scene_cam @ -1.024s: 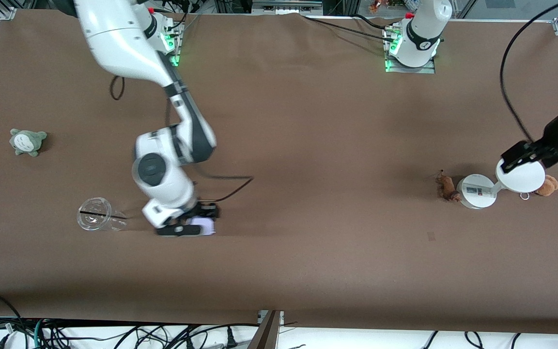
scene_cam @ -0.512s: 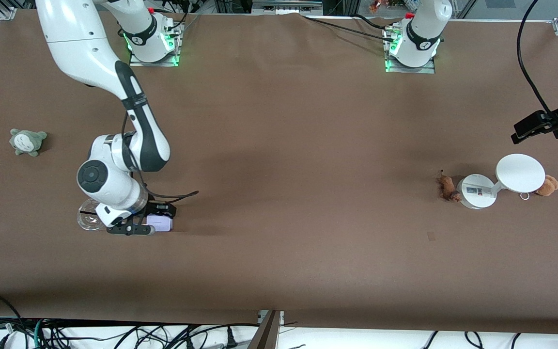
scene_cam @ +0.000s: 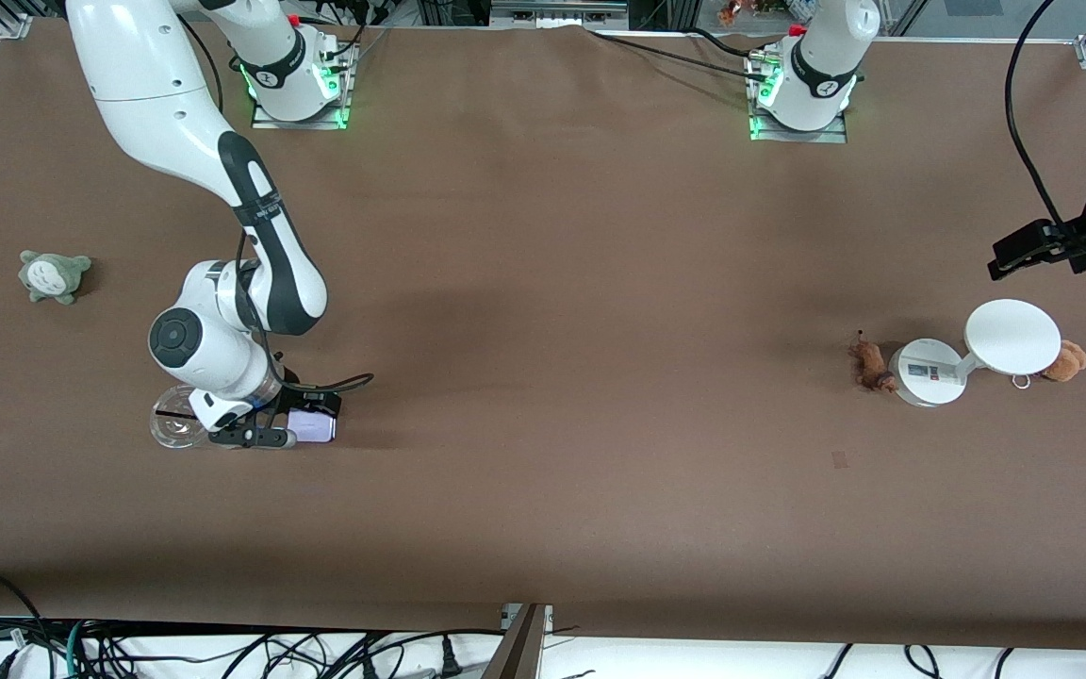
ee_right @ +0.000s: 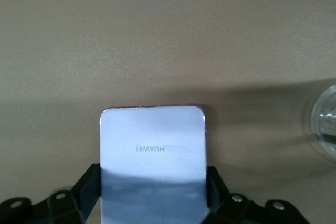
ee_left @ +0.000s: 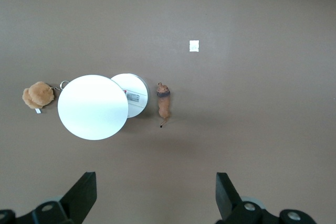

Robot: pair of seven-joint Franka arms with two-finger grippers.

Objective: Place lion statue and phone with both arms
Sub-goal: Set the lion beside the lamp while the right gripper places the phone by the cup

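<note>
Since the earlier frame the right arm had swung toward its own end of the table, carrying the phone (scene_cam: 314,429) lower and a little closer to the clear plastic cup (scene_cam: 172,428), while the left arm had lifted away from the white disc stand (scene_cam: 1011,337).

The right gripper (scene_cam: 290,432) was low over the brown table (scene_cam: 600,283), its fingers (ee_right: 86,190) pressed against the two long edges of the phone, which showed its lavender-white back with the brand lettering in the right wrist view. Whether the phone was touching the table or just above it could not be told.

The left gripper (scene_cam: 1024,253) hovered high over the table at the left arm's end, its fingers (ee_left: 79,198) spread wide and holding nothing. The lion statue (scene_cam: 868,363) lay on the table just beside the stand's round base (scene_cam: 926,373); a tan plush toy (scene_cam: 1066,360) sat beside the disc.

By my judgement the phone's placement was nearly finished, with only the release left, and the lion statue had already been placed.
</note>
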